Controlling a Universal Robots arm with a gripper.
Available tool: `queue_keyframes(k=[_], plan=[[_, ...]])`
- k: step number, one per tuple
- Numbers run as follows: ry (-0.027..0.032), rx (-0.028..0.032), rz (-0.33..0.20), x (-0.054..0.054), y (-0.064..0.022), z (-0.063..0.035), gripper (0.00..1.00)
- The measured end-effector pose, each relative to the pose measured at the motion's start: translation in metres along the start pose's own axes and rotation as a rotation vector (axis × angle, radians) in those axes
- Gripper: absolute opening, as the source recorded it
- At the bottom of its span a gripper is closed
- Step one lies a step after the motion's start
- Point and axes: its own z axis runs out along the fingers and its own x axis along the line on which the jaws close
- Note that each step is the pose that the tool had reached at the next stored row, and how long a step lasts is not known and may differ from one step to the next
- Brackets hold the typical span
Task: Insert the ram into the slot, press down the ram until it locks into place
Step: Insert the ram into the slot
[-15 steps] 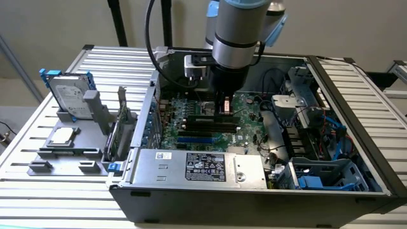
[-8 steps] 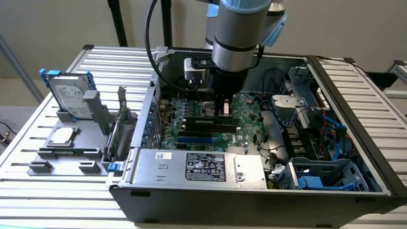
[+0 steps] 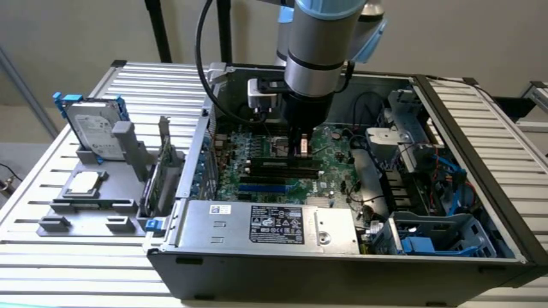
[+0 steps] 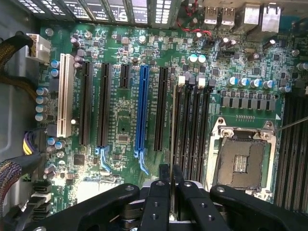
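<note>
Ram (image 4: 172, 156) is seen from its thin edge in the wrist view, as a pale narrow strip that runs along the slot (image 4: 181, 130), the one of the parallel black sockets that is closest to the blue socket (image 4: 142, 110). I cannot tell if it is already seated or only resting on top. The gripper (image 4: 171, 169) has its two fingers (image 4: 161, 192) almost together, with only a narrow gap between them, and the strip sits in that gap, so I judge that it clamps the ram. In the exterior view the gripper (image 3: 301, 149) stands low over the mainboard (image 3: 330, 151) inside the computer case (image 3: 342, 263). The danger I see is a small tilt or sideways offset: then one end may go down first, only one latch would close, or the force would bend the board.
</note>
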Motion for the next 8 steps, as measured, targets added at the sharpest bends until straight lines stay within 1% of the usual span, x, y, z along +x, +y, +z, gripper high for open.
queue_keyframes(k=[8], plan=[[-0.0002, 0.0001, 0.002, -0.0041, 0.001, 0.0034, 0.13]])
